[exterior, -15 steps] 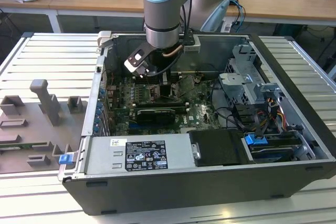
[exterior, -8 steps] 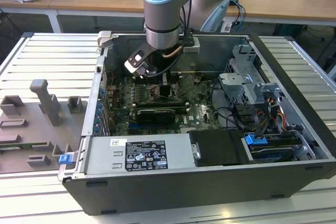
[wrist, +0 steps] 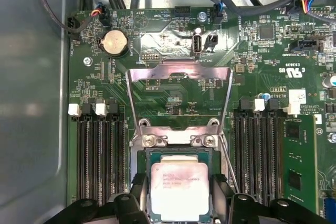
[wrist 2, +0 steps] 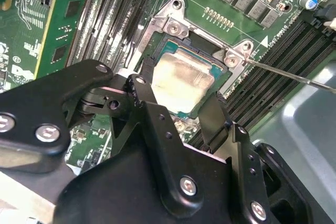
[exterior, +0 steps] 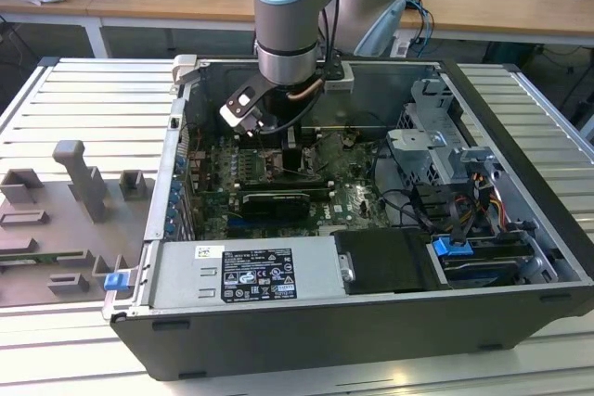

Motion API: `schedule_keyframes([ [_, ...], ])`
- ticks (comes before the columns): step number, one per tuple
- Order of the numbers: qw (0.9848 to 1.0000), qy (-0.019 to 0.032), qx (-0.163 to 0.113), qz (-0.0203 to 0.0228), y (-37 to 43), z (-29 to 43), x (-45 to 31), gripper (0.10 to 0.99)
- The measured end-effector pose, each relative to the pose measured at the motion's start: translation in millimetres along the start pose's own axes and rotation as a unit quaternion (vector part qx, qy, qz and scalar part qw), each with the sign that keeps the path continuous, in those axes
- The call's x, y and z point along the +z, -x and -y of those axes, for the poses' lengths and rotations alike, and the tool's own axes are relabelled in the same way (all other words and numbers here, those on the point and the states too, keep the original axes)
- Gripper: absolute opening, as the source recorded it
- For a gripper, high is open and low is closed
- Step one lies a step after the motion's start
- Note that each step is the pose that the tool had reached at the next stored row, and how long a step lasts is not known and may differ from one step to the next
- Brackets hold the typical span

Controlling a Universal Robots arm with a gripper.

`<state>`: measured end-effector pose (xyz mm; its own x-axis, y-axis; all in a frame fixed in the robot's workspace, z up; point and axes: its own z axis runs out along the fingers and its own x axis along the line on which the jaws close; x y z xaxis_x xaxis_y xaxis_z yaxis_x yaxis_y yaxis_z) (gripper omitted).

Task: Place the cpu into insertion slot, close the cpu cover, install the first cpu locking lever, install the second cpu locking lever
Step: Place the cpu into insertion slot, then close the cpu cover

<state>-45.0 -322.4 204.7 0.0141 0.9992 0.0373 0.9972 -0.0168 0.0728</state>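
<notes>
Inside the open computer case (exterior: pixel 371 322) on a slatted metal table (exterior: pixel 93 81), the cpu (wrist: pixel 180 190) is lying flat, face-up, in the insertion slot (wrist: pixel 178 151) beneath the gripper (wrist 2: pixel 176 94) (gripping? cannot tell).

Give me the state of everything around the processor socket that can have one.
Pale silvery square cpu: seated in the slot.
Square dark metal-rimmed insertion slot: filled, uncovered.
Thin silvery windowed cpu cover: swung open, lying back.
Thin wire locking lever: unlatched, swung clear.
Black gripper: down over the cpu, grip unclear.
</notes>
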Motion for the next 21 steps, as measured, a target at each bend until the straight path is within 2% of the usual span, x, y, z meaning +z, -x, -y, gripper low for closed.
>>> schedule_keyframes([
  [3,1.0000,0.0000,0.000,0.0000,-0.1,-0.3,-4.2,0.608],
  [4,1.0000,0.0000,0.000,0.0000,-0.2,-0.4,-5.3,0.592],
  [5,1.0000,0.0000,0.000,0.0000,-0.2,-0.5,-6.3,0.529],
  [6,1.0000,0.0000,0.000,0.0000,-0.3,-0.5,-7.2,0.529],
  [8,1.0000,0.0000,0.000,0.0002,-0.4,-0.8,-10.2,0.404],
  [9,1.0000,0.0000,0.000,0.0003,-0.4,-0.8,-11.1,0.224],
  [10,1.0000,0.0000,0.000,0.0003,-0.4,-0.9,-12.0,0.161],
  [11,1.0000,0.0000,0.000,0.0003,-0.5,-0.9,-12.7,0.161],
  [12,1.0000,0.0000,0.000,0.0003,-0.5,-1.0,-13.9,0.106],
  [17,1.0000,0.0000,0.000,0.0002,-0.7,-1.4,-19.3,0.106],
  [21,1.0000,-0.0009,0.000,0.0003,-0.8,-4.0,-19.8,0.106],
])
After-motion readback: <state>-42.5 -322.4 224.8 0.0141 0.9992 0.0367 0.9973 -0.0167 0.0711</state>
